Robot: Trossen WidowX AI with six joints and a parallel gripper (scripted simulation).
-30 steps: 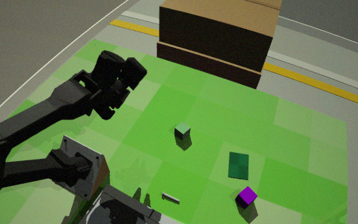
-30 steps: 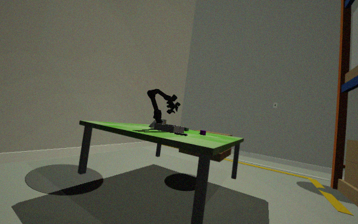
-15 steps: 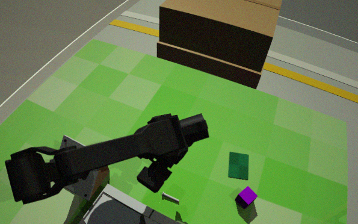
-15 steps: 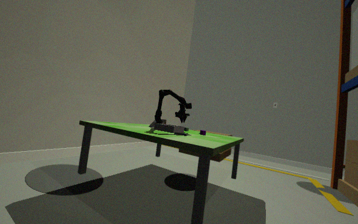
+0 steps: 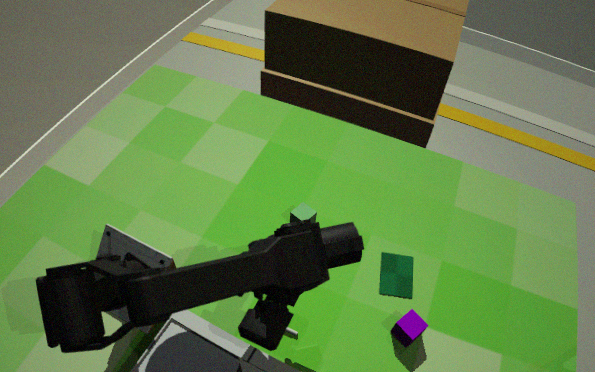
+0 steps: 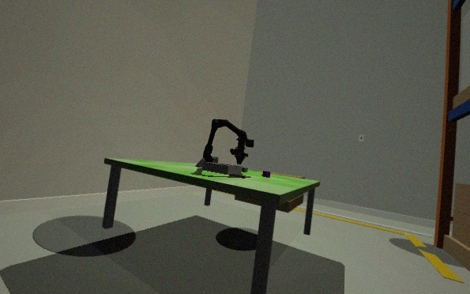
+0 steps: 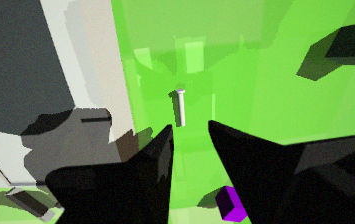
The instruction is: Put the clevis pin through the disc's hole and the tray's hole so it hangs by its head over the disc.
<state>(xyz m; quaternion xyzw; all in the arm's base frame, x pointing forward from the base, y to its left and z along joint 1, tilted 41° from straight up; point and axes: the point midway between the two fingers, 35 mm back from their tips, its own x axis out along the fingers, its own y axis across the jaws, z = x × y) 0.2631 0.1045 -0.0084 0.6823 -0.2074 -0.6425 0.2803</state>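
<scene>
The steel pin (image 5: 292, 333) (image 7: 181, 109) lies on its side on the green table, beside the tray. In the wrist view its head is at the upper end. My gripper (image 7: 190, 126) (image 6: 239, 163) is partly open and points down above the table, with nothing between its fingertips. In the wrist view the pin shows just beyond the gap, nearer the left fingertip. The rimmed tray (image 5: 212, 333) (image 7: 59, 45) stands left of the pin in the wrist view. The wide grey disc (image 5: 192, 354) (image 7: 19, 75) lies inside it, partly out of frame; a small pale hole shows in it.
A pale green block (image 5: 303, 212) stands behind the arm in the top view. A purple cube (image 5: 412, 326) (image 6: 266, 174) (image 7: 231, 204) stands on the table to the right of the pin in the top view. A dark green flat patch (image 5: 396, 275) lies near the cube. Large brown boxes (image 5: 357, 75) stand beyond the table's edge.
</scene>
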